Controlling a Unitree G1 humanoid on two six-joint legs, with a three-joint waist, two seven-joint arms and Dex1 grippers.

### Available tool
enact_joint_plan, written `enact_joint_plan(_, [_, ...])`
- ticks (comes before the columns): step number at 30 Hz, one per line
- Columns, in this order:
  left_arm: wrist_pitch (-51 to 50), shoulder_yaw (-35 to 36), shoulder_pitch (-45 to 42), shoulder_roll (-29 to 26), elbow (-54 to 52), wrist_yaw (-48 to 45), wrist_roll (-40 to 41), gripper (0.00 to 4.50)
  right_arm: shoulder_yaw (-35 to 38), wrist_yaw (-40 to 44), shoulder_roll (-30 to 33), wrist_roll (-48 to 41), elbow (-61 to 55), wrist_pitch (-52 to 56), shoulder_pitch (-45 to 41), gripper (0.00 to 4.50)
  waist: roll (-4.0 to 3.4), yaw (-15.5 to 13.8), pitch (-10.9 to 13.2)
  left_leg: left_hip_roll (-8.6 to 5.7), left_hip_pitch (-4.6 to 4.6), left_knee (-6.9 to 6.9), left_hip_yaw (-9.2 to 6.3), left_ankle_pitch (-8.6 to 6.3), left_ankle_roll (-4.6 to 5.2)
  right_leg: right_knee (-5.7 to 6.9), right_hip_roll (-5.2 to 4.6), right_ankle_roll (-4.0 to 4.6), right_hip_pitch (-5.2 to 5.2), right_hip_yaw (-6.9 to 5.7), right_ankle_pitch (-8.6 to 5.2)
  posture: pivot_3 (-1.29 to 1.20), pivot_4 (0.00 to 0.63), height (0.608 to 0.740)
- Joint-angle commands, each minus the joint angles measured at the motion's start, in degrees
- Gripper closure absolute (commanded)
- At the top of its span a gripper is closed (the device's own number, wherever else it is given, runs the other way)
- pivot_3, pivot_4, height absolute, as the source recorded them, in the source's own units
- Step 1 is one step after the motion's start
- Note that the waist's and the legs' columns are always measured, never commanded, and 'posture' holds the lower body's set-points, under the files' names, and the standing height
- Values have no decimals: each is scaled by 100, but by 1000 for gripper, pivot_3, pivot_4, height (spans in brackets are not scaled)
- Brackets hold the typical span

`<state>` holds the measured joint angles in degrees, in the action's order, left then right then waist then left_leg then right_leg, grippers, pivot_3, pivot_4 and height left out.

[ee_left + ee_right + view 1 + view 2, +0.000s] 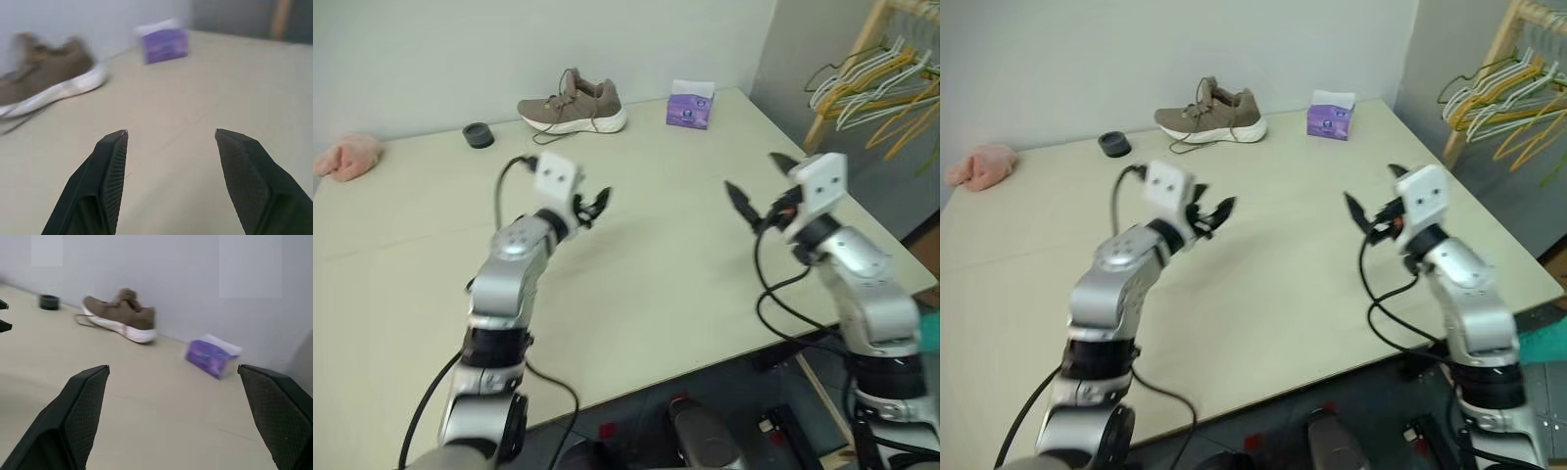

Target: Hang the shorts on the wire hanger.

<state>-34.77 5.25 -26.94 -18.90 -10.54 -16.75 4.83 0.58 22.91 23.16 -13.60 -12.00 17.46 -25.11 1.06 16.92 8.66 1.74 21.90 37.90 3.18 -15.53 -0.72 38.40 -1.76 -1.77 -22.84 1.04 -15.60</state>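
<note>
My left gripper (592, 209) hovers open over the middle of the beige table (656, 264), with nothing between its fingers (113, 166). My right gripper (760, 186) is held above the table's right part, jaws spread wide and empty (173, 367). The dark olive-green wire hanger (827, 70) hangs on the wooden rack (850, 61) beyond the table's far right corner, next to a bunch of yellow and white hangers (891, 93). A teal-green patch (930, 331) shows past the table's right edge beside my right arm; I cannot tell whether it is the shorts.
A brown shoe (573, 106) with a white sole lies at the table's back edge. A purple tissue box (690, 105) stands to its right and a small black disc (478, 135) to its left. A pink cloth (348, 157) lies at the far left.
</note>
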Motion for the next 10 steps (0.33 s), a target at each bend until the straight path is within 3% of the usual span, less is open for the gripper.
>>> enact_joint_plan(1, [-43,549,788,184,-621,826,-280,1510,-367,195,-383,204,799,-644,28,19,23,-212,-15,-1,2,-1,6,-2,-1,13,-10,-2,-15,2,-1,-134,82,740])
enact_joint_plan(7, [337,837,1218,334,-526,1048,-140,1510,-217,201,-807,208,1998,-1194,-154,19,53,-1038,-29,-16,64,36,3,-11,24,52,-34,16,-69,-20,10,-77,85,740])
enact_joint_plan(10, [469,808,1182,320,-504,932,-38,1510,-199,199,-857,223,2238,-1326,-246,19,60,-1200,-35,-17,62,46,7,-7,32,54,-33,28,-66,-19,24,-69,93,740])
